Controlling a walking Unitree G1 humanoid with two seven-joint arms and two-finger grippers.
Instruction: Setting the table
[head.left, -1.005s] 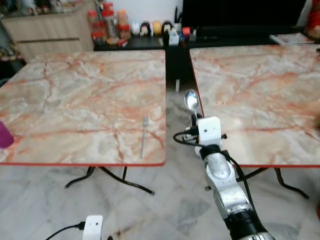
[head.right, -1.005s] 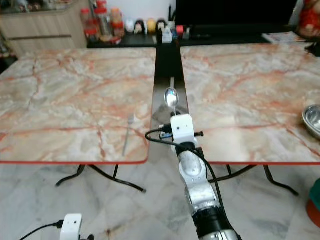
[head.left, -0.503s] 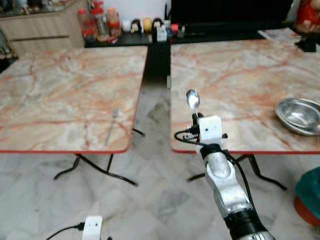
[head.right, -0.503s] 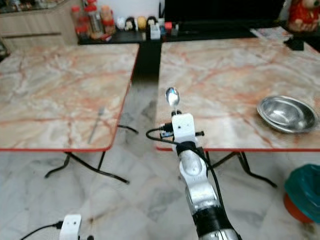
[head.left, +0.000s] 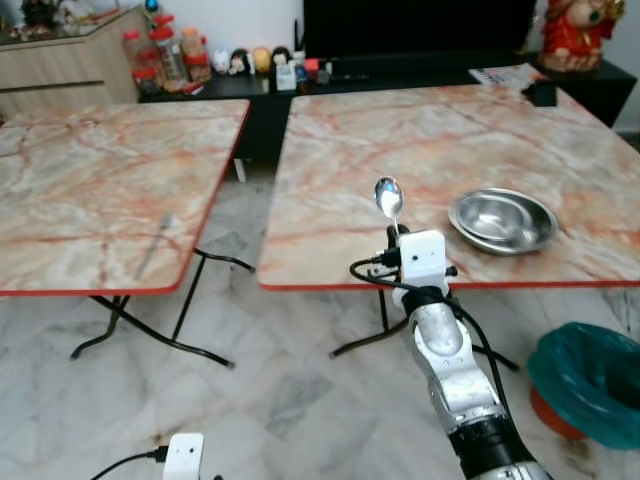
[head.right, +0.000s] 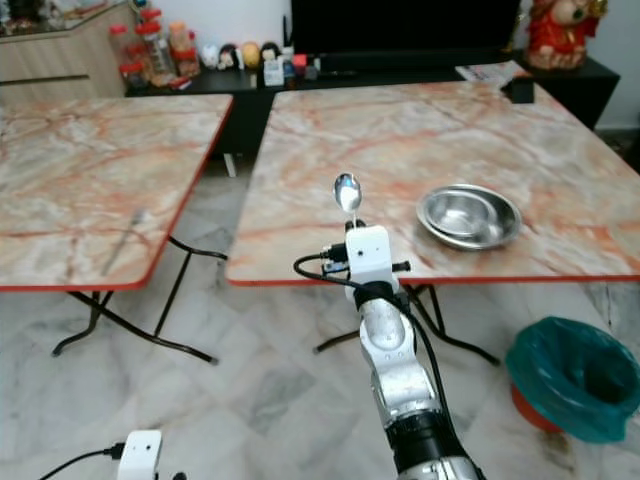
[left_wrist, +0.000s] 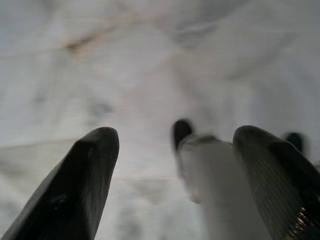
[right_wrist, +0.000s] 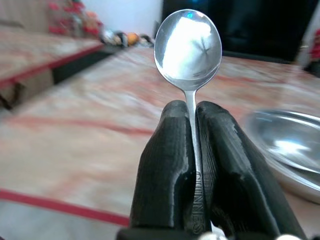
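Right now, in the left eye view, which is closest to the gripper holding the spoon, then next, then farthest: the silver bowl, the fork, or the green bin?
From the right gripper, shut on the spoon:
1. Silver bowl, on the table to its right.
2. Green bin, on the floor to the right.
3. Fork, on the other table, far left.

This was a home, in its living and dining area. 2 square tabletops of orange-veined marble pattern with red edging (head.left: 430, 150) and (head.left: 90, 180) stood on thin black metal legs over a polished pale marble tile floor (head.left: 280, 390). Behind them ran a long low black cabinet (head.left: 420, 75) with a large dark television screen (head.left: 415, 25) above it. Small figurines and bottles (head.left: 260, 62) lined its top, and red-lidded plastic jars (head.left: 160, 55) clustered beside a light wooden sideboard (head.left: 65, 80). A red seated figurine (head.left: 567, 30) sat at the cabinet's far end. A teal-lined waste bin (head.left: 590, 385) stood on the floor.
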